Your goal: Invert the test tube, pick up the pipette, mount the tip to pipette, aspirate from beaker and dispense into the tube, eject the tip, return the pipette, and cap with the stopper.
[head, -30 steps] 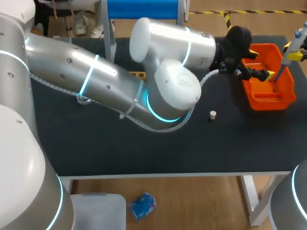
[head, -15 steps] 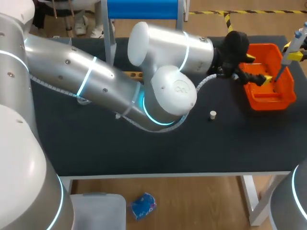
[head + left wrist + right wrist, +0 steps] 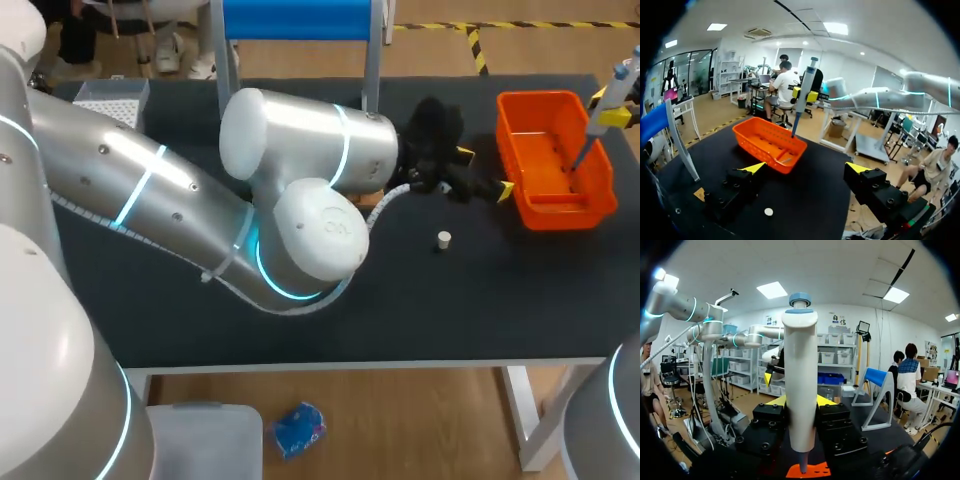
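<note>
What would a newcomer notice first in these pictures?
The bright orange bin at the table's right end, with the right gripper holding a white pipette pointing down into it. The bulky left arm lies across the table, the left gripper open beside the bin.

left arm [image 3: 300,150]: silver-grey cylindrical links, rounded white joint caps, glowing cyan rings at joints, grey spiral cable [image 3: 392,196] run outside. left pincer [image 3: 806,170]: black blocky fingers, round screw heads, yellow wedge tips; right pincer [image 3: 801,400] same build
</note>
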